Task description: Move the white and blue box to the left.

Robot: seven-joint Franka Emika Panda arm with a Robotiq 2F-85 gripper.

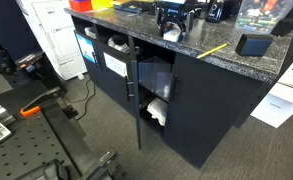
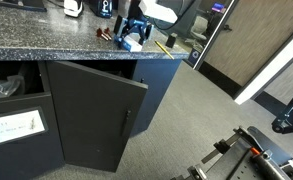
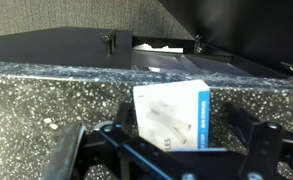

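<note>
The white and blue box (image 3: 171,113) is a small flat box, white with a blue stripe along its right side. In the wrist view it stands on the speckled dark counter (image 3: 46,100), between my gripper's (image 3: 176,128) two black fingers. The fingers straddle it, and a small gap shows at the right finger, so the gripper is open. In both exterior views the gripper (image 1: 171,20) (image 2: 131,30) is low over the counter top. There the box shows only as a small pale patch (image 2: 134,42) under the fingers.
A black box with a blue face (image 1: 254,43) and a yellow pencil (image 1: 214,49) lie on the counter near the gripper. Other clutter stands at the counter's back. Below, a cabinet door (image 1: 136,95) (image 2: 96,115) hangs open, with white items on the shelves inside.
</note>
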